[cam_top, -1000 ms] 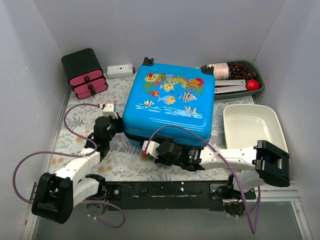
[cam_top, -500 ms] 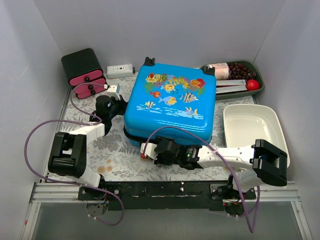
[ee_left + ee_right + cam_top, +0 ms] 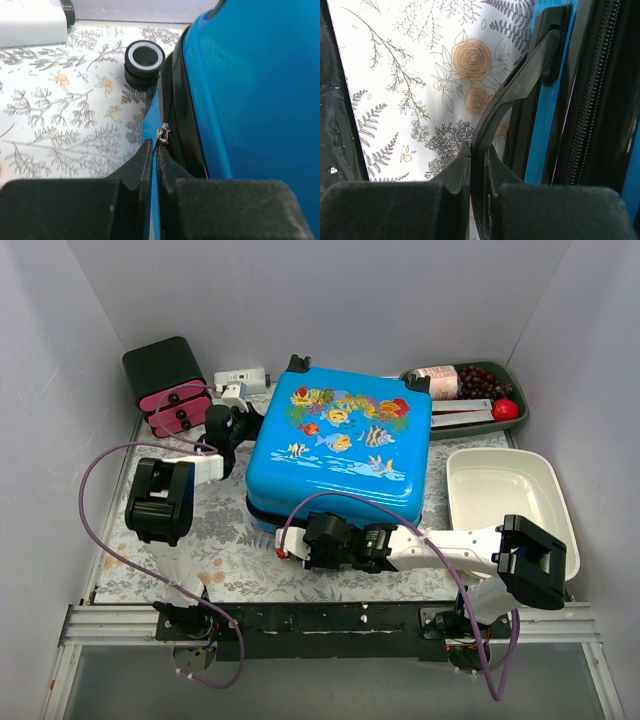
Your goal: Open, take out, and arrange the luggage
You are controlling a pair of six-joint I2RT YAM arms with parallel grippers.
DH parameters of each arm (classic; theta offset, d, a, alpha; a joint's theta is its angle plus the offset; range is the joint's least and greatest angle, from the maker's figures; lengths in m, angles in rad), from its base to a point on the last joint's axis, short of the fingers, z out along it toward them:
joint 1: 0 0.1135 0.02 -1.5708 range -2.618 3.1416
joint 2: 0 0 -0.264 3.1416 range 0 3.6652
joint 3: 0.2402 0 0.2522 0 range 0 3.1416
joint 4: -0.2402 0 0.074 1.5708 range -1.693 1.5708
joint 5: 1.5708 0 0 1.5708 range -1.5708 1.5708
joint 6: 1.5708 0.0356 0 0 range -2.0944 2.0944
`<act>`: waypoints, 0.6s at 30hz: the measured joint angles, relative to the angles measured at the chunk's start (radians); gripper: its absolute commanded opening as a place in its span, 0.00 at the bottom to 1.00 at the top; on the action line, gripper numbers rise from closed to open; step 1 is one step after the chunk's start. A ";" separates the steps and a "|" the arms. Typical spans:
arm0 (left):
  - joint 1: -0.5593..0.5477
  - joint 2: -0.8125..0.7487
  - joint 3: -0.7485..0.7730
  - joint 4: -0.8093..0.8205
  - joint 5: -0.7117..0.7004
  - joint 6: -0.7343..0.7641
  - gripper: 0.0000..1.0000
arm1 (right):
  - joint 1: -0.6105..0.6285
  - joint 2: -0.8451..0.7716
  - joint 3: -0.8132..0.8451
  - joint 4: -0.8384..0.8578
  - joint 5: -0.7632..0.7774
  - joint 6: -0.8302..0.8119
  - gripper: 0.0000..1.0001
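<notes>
Floral-printed cloth [image 3: 235,560] covers the table, pale with grey sprigs and tan roses, walled in by plain white panels. At its middle lies the luggage [image 3: 340,450], flat on its side. It is a glossy bright-blue hard shell with rounded corners, cartoon fish across the top face, and black zipper trim round the seam. A black wheel [image 3: 144,57] with a white ring on its hub sticks out at the far left corner.

The left gripper [image 3: 155,148] sits against the case's left edge. Its matte black fingers are drawn to a sliver of a gap, nipping the small metal zipper pull [image 3: 163,134] at their tips (the pull lies right on the seam). The right gripper [image 3: 479,152] is at the near edge, narrowed onto the curved black plastic handle [image 3: 520,85], which arches between its fingers beside the ribbed zipper coil.

At the back, left of the case, stand a white box [image 3: 240,380] and a small black box [image 3: 168,385] with pink drawers. To the right lies a smooth white rectangular dish [image 3: 505,490]. Behind it is a dark tray [image 3: 480,430] holding dark grapes and a red ball.
</notes>
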 measured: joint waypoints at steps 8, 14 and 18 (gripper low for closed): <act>-0.007 0.145 0.173 0.010 -0.007 -0.055 0.00 | 0.000 0.015 0.017 -0.003 -0.029 -0.005 0.01; -0.011 0.016 -0.027 0.095 -0.140 -0.130 0.00 | 0.007 -0.018 0.009 -0.039 -0.099 -0.001 0.01; -0.004 -0.146 -0.190 0.058 -0.254 -0.168 0.00 | 0.032 -0.052 -0.003 -0.093 -0.172 0.000 0.03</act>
